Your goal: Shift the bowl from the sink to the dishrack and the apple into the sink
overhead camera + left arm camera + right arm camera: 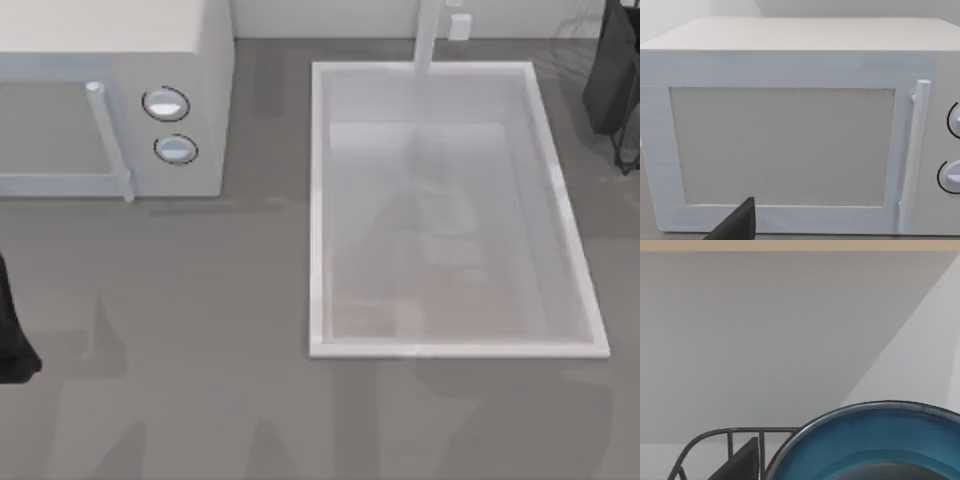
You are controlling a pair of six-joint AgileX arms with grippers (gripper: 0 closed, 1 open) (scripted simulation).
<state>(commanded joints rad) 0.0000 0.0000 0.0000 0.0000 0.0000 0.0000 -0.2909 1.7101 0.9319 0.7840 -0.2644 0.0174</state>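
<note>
The white sink (318, 210) lies right of centre in the top view, and its basin holds nothing. My right arm (612, 70) is at the table's far right corner, beyond the sink. Close in front of its wrist camera is the glossy blue bowl (875, 440) with its dark grey-blue rim, right beside the grey wire dishrack (730, 431). Whether the bowl rests in the rack or hangs over it I cannot tell. The apple is out of view. My left arm (12, 345) is parked at the table's left edge, facing the microwave.
A white microwave (110, 100) with two knobs and a bar handle stands at the back left, and the left wrist view shows its door (782, 145). A white faucet post (428, 40) rises behind the sink. Grey counter stretches along the front and between microwave and sink.
</note>
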